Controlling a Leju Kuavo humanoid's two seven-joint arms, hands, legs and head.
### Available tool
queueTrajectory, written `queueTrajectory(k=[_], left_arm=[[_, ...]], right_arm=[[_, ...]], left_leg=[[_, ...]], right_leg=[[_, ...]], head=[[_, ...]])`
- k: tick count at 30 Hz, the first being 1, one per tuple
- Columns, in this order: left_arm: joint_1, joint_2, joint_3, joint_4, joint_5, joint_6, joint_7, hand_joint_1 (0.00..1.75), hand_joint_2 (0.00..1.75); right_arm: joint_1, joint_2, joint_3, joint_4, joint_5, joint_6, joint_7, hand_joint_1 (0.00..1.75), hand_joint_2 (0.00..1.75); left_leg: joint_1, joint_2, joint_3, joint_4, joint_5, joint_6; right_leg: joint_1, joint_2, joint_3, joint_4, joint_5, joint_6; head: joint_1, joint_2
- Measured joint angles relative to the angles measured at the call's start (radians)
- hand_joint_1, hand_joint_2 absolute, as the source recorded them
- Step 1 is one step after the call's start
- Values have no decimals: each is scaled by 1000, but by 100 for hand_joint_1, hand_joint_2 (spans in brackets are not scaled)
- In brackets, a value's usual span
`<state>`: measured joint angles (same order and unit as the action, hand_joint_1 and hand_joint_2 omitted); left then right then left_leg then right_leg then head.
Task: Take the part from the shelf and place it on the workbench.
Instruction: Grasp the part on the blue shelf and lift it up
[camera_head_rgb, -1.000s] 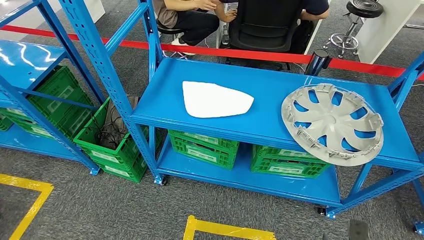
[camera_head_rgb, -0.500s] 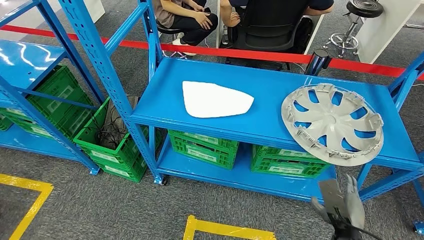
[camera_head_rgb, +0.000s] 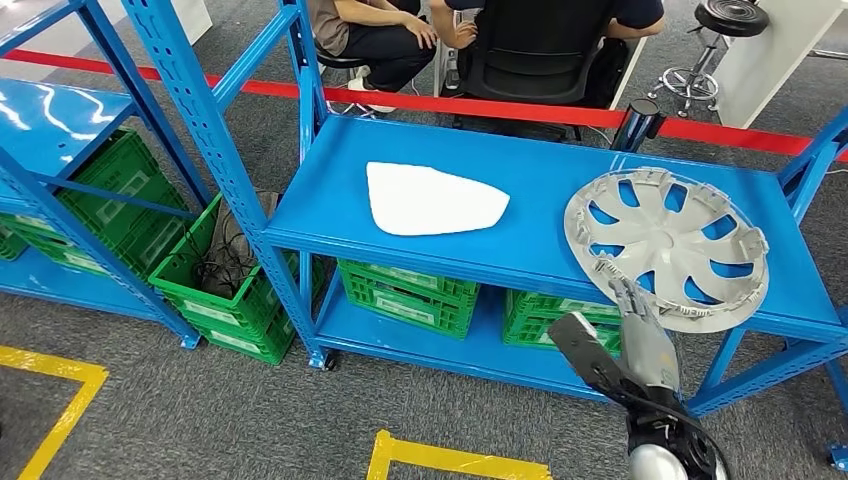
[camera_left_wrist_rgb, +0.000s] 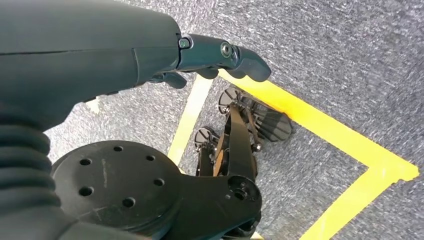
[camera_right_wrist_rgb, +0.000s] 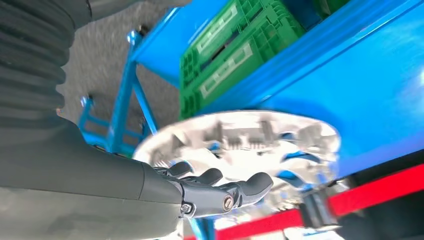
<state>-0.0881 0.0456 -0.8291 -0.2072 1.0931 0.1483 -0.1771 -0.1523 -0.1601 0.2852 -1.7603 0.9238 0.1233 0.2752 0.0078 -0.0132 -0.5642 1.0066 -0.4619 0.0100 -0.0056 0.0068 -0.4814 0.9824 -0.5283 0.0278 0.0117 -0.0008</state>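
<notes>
The left hand (camera_left_wrist_rgb: 220, 55) hangs over grey carpet crossed by yellow floor tape (camera_left_wrist_rgb: 320, 130), fingers loosely extended and holding nothing. Well off to the right hand's left on the blue metal shelf (camera_head_rgb: 540, 215) lies a flat white kite-shaped panel (camera_head_rgb: 435, 198). The task's part, the round silver plastic hubcap (camera_head_rgb: 668, 245), lies flat on the shelf with its near edge overhanging the front lip, just ahead of the right hand (camera_head_rgb: 630, 345), which is raised toward that edge with fingers apart and nothing in them. The overhang looks like the best hold: the robot should slide fingers under the rim, set the thumb on top, and close before lifting, keeping the hubcap level so it does not tip off the front edge.
</notes>
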Motion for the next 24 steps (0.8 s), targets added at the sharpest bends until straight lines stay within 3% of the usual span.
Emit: queueTrajectory(k=[9,18,24], left_arm=[[-1,10,0,7,62,-24,-6,0,0],[-2,14,0,13,124,-39,-15,0,0],[-2,14,0,16,153,-39,-16,0,0]], right_arm=[[-89,-111,104,-150,89,209,119,0,175],[-116,-245,122,-357,192,363,245,0,175],[-82,-309,102,-512,280,411,310,0,175]], left_leg=[[0,0,0,0,0,0],[0,0,0,0,0,0],[0,1,-1,0,-1,0]], right_leg=[[0,0,-8,0,0,0],[-1,0,-9,0,0,0],[-1,0,-9,-1,0,0]], head=[[0,0],[0,0],[-1,0]])
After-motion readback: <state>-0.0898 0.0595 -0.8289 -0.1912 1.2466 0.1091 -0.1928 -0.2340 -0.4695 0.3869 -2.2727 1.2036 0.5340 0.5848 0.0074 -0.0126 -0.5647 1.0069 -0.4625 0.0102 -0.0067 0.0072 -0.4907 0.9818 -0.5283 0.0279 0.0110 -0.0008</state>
